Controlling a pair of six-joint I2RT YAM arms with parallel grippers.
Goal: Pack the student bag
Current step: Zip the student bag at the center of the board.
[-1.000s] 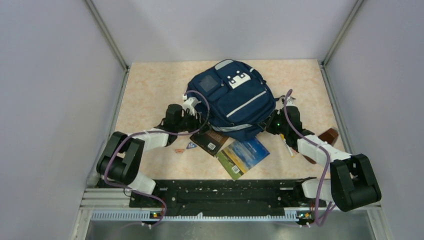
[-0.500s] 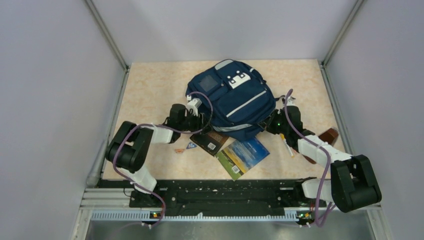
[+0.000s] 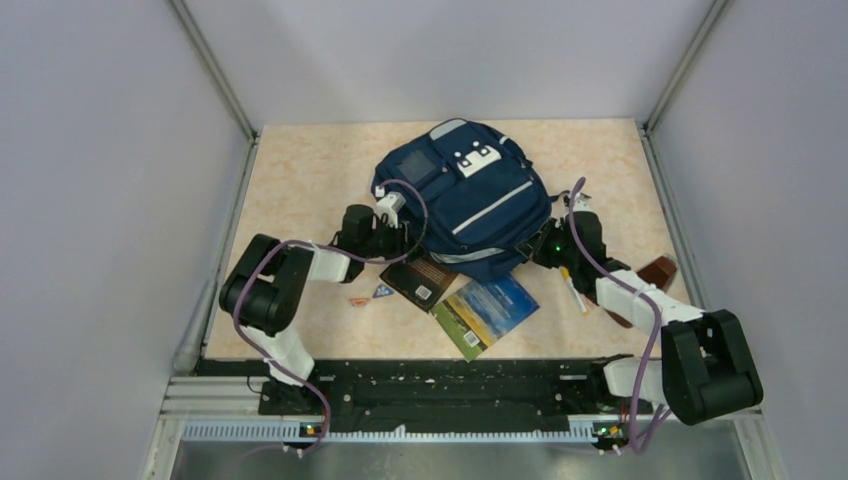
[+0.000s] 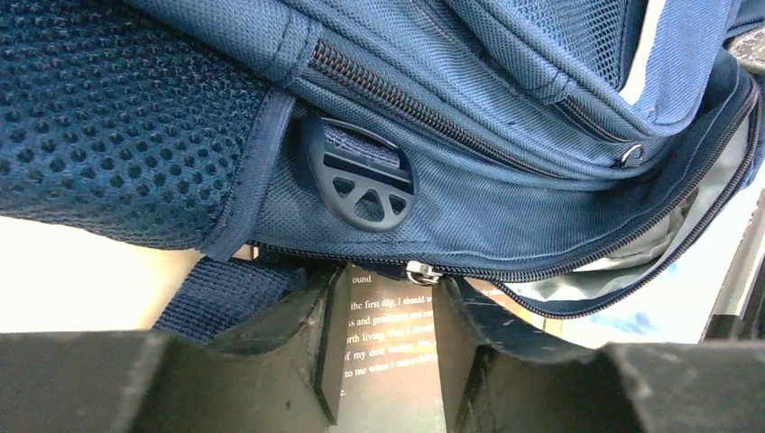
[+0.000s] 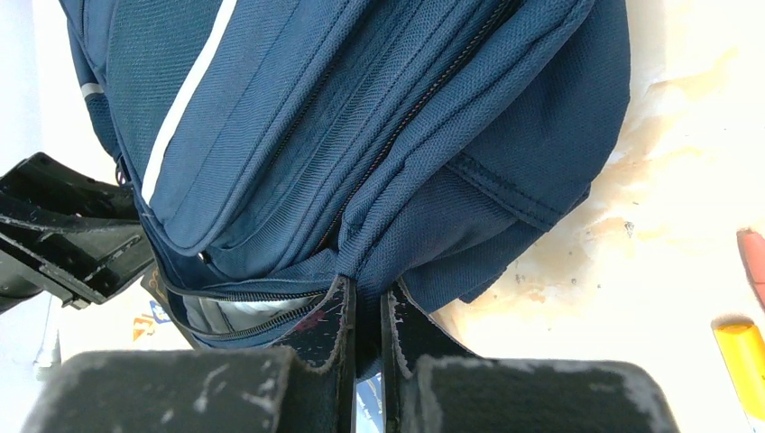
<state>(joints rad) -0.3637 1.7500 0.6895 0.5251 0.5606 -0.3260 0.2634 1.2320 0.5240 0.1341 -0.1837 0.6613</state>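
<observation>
At the table's [image 3: 300, 170] middle, my right gripper [image 5: 365, 316] pinches the bag's [image 3: 462, 195] near rim, apparently to brace it, while my left gripper's [image 4: 388, 307] parted jaws flank the zip pull [image 4: 419, 271].

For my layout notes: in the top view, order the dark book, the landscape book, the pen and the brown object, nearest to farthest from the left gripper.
From the left gripper:
1. dark book, just beside it
2. landscape book, centre front
3. pen, right of centre
4. brown object, far right
</observation>
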